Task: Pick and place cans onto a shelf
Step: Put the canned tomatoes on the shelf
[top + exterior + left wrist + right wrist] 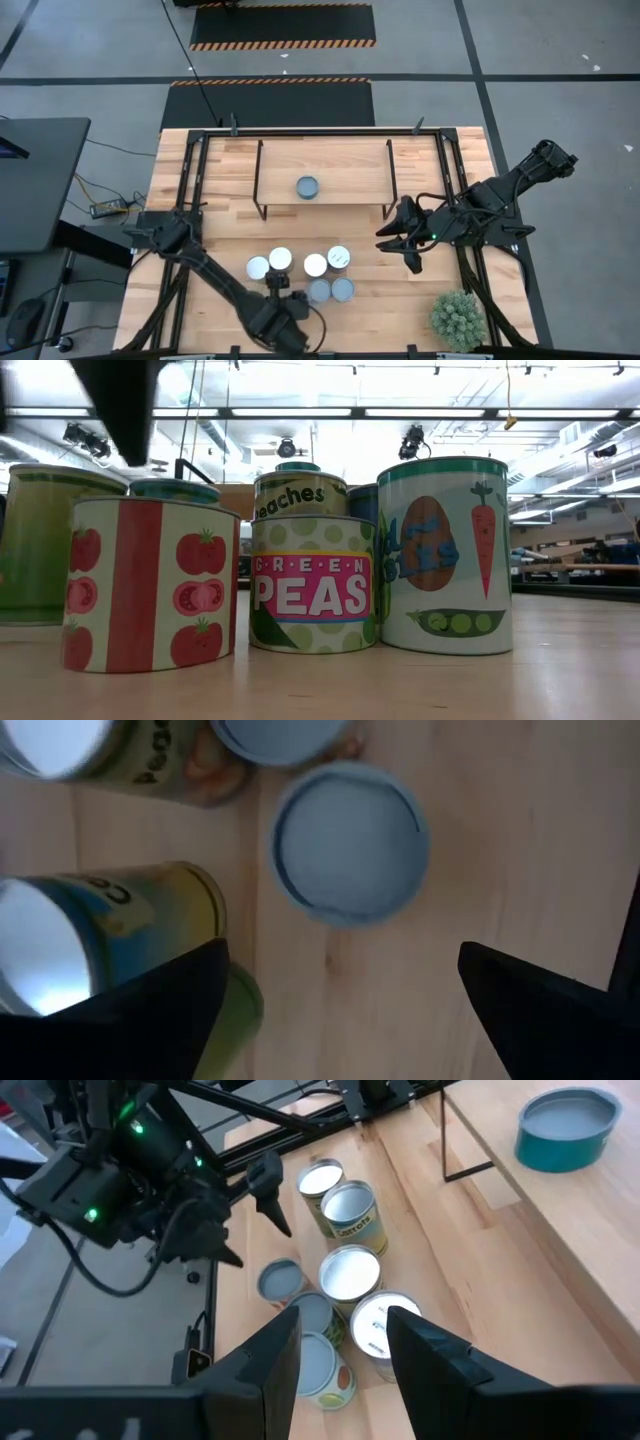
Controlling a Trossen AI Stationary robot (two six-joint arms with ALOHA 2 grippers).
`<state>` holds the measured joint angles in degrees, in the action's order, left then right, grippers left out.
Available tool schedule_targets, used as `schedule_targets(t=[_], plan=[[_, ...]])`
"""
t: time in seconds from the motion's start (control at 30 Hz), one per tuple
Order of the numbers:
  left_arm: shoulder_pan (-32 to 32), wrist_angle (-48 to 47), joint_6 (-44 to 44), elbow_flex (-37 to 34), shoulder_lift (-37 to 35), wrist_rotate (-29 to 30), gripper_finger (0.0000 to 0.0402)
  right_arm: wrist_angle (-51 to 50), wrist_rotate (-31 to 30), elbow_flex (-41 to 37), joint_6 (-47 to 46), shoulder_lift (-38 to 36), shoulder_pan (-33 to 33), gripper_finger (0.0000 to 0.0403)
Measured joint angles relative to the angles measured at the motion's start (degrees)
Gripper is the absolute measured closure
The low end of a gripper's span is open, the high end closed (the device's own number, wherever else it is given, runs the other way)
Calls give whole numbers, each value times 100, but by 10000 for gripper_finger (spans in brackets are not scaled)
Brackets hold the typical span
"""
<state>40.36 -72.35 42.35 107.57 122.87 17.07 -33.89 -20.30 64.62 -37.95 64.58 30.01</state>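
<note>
Only two labels I can actually read, both in the low view: the polka-dot can says "GREEN PEAS" on a pink band, and the can behind it reads "eaches".

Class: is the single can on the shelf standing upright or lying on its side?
Upright. From above, the can on the shelf shows only its round top; the right wrist view shows it standing on its flat base.

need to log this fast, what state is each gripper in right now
Left gripper: open, holding nothing, above the cans.
Right gripper: partly open, holding nothing.
</note>
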Motion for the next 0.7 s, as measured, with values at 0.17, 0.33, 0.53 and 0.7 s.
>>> schedule_targets(t=[0.17,0.33,0.53,0.7], plan=[[182,-135,69,-278,0,-48,1,-1,12,0,0,0,29,245],[178,-328,-77,-637,-261,-244,1,-2,46,0,0,0,29,245],[-9,360,-325,-1073,-1076,-187,1,16,50,0,-28,-2,29,245],[-261,1620,-386,-1866,-1674,-186,1,42,49,0,-46,-2,30,245]])
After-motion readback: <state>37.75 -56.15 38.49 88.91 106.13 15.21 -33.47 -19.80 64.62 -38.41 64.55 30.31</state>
